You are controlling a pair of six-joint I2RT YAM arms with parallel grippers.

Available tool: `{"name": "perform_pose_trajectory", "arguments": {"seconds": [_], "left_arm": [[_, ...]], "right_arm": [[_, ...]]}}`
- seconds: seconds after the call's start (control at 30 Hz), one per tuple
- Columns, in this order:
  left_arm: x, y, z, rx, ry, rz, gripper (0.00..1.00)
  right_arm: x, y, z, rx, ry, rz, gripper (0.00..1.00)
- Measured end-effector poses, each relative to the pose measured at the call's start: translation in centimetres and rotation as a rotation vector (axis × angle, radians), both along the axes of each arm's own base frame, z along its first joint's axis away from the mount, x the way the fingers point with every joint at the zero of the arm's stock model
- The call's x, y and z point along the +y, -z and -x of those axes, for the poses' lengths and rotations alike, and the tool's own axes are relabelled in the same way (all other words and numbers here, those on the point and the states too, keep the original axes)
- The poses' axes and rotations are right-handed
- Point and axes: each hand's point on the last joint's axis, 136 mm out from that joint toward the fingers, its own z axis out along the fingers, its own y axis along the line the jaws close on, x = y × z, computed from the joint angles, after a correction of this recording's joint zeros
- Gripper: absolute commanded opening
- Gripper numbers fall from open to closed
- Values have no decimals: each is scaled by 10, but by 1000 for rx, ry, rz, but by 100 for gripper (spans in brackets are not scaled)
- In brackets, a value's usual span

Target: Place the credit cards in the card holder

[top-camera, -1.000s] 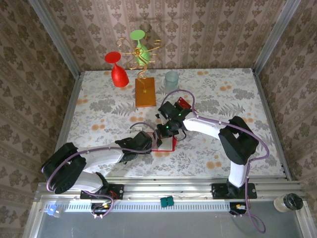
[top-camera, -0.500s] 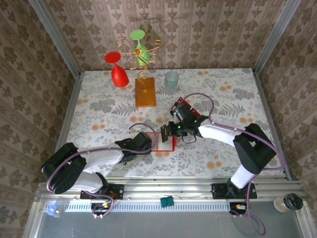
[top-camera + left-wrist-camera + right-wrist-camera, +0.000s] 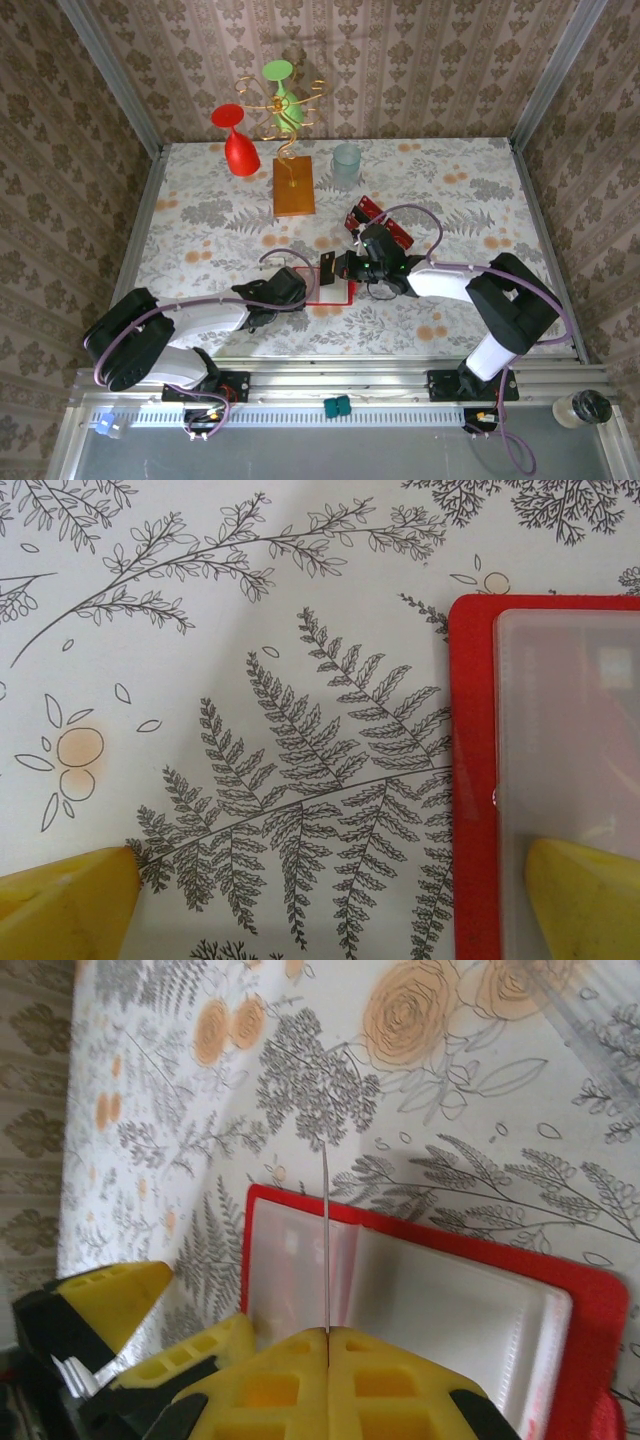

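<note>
Right gripper (image 3: 327, 1338) pinches a card (image 3: 325, 1230) edge-on directly over the open card holder (image 3: 592, 1310); left gripper (image 3: 330, 900) spread, straddling its edge.

The left arm (image 3: 205, 318) and right arm (image 3: 445, 278) are each built of smooth white links between bulky black joint housings, with a thin purple cable (image 3: 283, 254) looping alongside, and end in blocky yellow fingers (image 3: 290, 1385) moulded with square recesses.
</note>
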Motion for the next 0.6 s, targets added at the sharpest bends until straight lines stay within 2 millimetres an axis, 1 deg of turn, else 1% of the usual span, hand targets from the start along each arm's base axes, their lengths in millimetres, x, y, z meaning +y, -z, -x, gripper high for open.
{"name": "perform_pose_trajectory", "arguments": {"seconds": [0.23,0.4,0.6], "left_arm": [[0,0,0,-1,0,2,100],[0,0,0,-2,0,2,100],[0,0,0,-3,-1,4,100]], "right_arm": [[5,-3,1,-21,13,-49,0],[6,-6,-2,-40,25,-61,0],[3,-2,-2,-49,41,-59,0]]}}
